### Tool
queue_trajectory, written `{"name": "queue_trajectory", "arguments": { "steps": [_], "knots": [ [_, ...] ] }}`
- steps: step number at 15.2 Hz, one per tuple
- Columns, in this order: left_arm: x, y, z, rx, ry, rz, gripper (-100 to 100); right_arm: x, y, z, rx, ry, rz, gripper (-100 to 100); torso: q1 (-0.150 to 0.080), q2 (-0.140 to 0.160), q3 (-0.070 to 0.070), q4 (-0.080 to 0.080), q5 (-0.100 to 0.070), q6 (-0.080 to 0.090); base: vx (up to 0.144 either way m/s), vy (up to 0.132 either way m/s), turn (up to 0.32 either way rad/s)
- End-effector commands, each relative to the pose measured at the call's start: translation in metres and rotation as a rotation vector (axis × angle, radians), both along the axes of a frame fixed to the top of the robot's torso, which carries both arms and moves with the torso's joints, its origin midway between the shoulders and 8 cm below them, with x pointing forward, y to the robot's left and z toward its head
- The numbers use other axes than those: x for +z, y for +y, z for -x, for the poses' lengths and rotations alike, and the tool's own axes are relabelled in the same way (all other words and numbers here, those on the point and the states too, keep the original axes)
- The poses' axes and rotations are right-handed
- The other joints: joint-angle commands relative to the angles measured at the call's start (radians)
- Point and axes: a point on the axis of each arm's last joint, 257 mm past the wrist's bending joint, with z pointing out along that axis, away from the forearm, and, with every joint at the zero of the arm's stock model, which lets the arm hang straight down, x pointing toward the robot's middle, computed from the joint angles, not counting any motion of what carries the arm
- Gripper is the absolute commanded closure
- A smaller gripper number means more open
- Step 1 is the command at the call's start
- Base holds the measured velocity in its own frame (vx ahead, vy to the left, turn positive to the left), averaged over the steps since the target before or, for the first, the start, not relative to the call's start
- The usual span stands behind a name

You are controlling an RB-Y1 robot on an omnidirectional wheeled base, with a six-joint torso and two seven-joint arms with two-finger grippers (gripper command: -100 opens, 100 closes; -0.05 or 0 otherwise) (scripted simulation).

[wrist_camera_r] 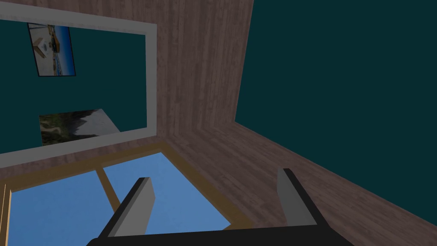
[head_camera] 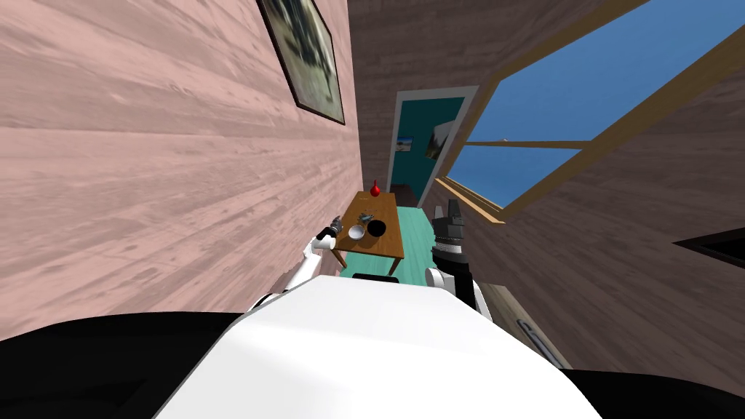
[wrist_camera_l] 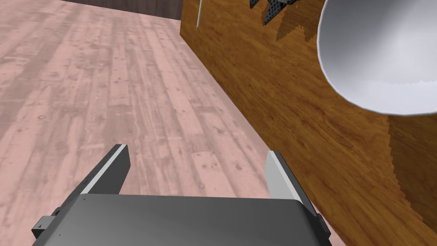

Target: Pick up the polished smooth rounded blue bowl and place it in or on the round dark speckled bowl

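head view: the wooden bench [head_camera: 382, 247] carries the pale bowl [head_camera: 356, 232], drawn white rather than blue, with the dark bowl [head_camera: 375, 228] just beside it at 3 o'clock. the left end effector [head_camera: 337, 222] hovers off the bench's edge at the pale bowl's 9 o'clock, likely lined up to reach in sideways. a red vase [head_camera: 375, 189] stands at the far end, 12 o'clock; a small grey thing [head_camera: 365, 217] just behind the bowls is too small to name.

left wrist view: its fingers [wrist_camera_l: 279, 177] stand apart with nothing between them; the pale bowl lies ahead at 1 o'clock, partly cut off.

right wrist view: the right end effector [wrist_camera_r: 215, 175] is held away from the bench, fingers apart.
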Motion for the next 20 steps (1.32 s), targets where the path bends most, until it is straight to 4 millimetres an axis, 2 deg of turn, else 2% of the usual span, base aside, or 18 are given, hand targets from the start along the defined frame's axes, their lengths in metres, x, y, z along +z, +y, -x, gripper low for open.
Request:
{"name": "queue_trajectory", "arguments": {
  "steps": [1, 5, 6, 10, 12, 13, 15, 16, 20],
  "knots": [
    [-0.017, 0.001, 0.002, 0.005, 0.063, 0.006, -100, 0.000, 0.000, 0.000, 0.000, 0.000, 0.000, 0, 0.000, 0.000, 0.000, 0.000, 0.000, 0.000, -0.004, -0.033, 0.011],
    [-0.038, 0.003, 0.003, 0.011, 0.147, 0.014, -100, 0.000, 0.000, 0.000, 0.000, 0.000, 0.000, 0, -0.001, 0.000, 0.000, 0.000, 0.000, 0.000, -0.004, -0.034, 0.008],
    [-0.044, 0.003, -0.002, 0.013, 0.182, 0.020, -100, 0.000, 0.000, 0.000, 0.000, 0.000, 0.000, 0, -0.001, 0.000, 0.000, 0.000, 0.000, 0.000, -0.002, -0.043, 0.008],
    [-0.070, 0.006, 0.006, 0.025, 0.286, 0.029, -100, 0.000, 0.000, 0.000, 0.000, 0.000, 0.000, 0, -0.001, 0.000, 0.000, 0.000, 0.000, 0.000, 0.000, -0.040, 0.007],
    [-0.075, 0.005, 0.003, 0.026, 0.328, 0.036, -100, 0.000, 0.000, 0.000, 0.000, 0.000, 0.000, 0, -0.001, 0.000, 0.000, 0.000, 0.000, 0.000, 0.000, -0.035, 0.005],
    [-0.085, 0.008, 0.010, 0.032, 0.362, 0.037, -100, 0.000, 0.000, 0.000, 0.000, 0.000, 0.000, 0, -0.001, 0.000, 0.000, 0.000, 0.000, 0.000, -0.002, -0.044, 0.002],
    [-0.090, 0.007, 0.008, 0.035, 0.402, 0.044, -100, 0.000, 0.000, 0.000, 0.000, 0.000, 0.000, 0, -0.001, 0.000, 0.000, 0.000, 0.000, 0.000, 0.004, -0.032, 0.005],
    [-0.098, 0.008, 0.015, 0.040, 0.434, 0.046, -100, 0.000, 0.000, 0.000, 0.000, 0.000, 0.000, 0, -0.001, -0.001, 0.000, 0.000, 0.000, 0.000, 0.008, -0.041, 0.002],
    [-0.111, 0.009, 0.022, 0.048, 0.508, 0.054, -100, 0.000, 0.000, 0.000, 0.000, 0.000, 0.000, 0, -0.001, -0.001, 0.000, 0.000, 0.000, 0.000, 0.005, -0.037, 0.001]
  ]
}}
